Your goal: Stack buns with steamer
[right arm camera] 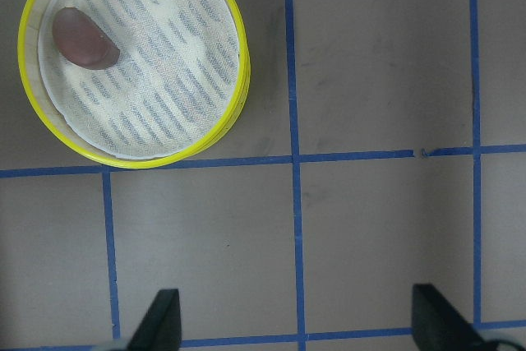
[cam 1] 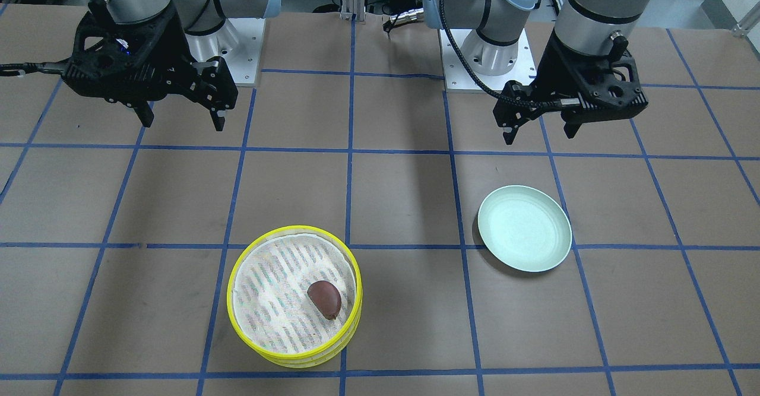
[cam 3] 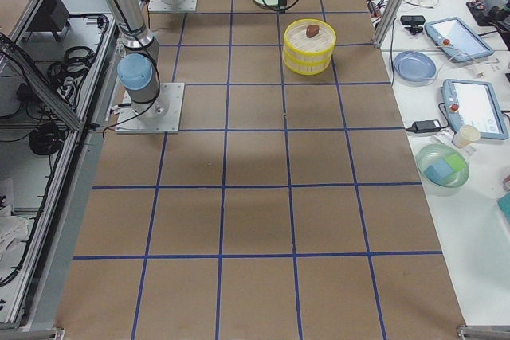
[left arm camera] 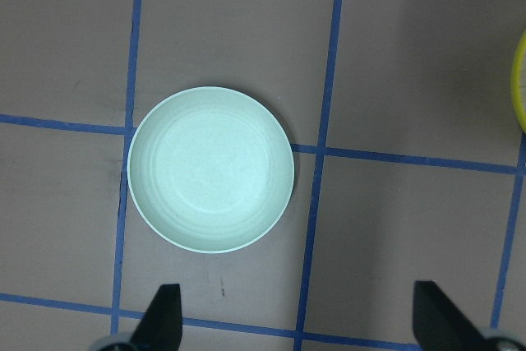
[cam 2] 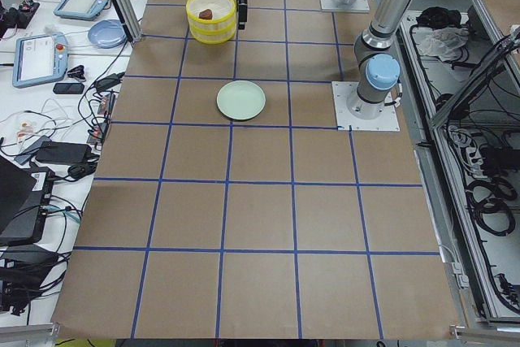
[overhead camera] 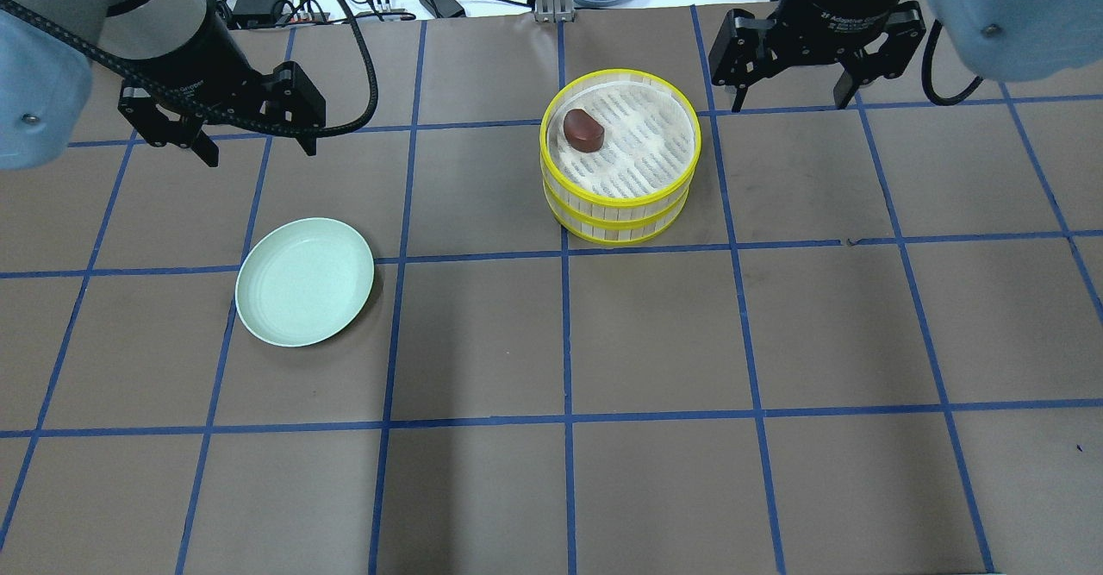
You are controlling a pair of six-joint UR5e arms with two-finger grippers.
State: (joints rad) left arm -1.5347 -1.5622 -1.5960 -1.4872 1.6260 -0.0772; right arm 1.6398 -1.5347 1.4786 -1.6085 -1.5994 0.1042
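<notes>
Yellow steamer (overhead camera: pixel 619 213) stacked near worktop's (overhead camera: pixel 655 342) far edge, brown bun (overhead camera: pixel 583 130) on top (white one unseen). My left pincer (overhead camera: pixel 260 153) and right pincer (overhead camera: pixel 788 105) gape empty; I'd withdraw without nudging it.

Seeing matt brown paper-like sheeting over the table (overhead camera: pixel 655 334). Reading the plate (overhead camera: pixel 304 282) as smooth matt plastic. Getting, on the steamer (overhead camera: pixel 616 213), glossy yellow plastic rims, wood-like slats and a woven cloth-like liner (overhead camera: pixel 642 140). Noticing smooth, faintly shiny skin on the brown bun (overhead camera: pixel 583 130).
</notes>
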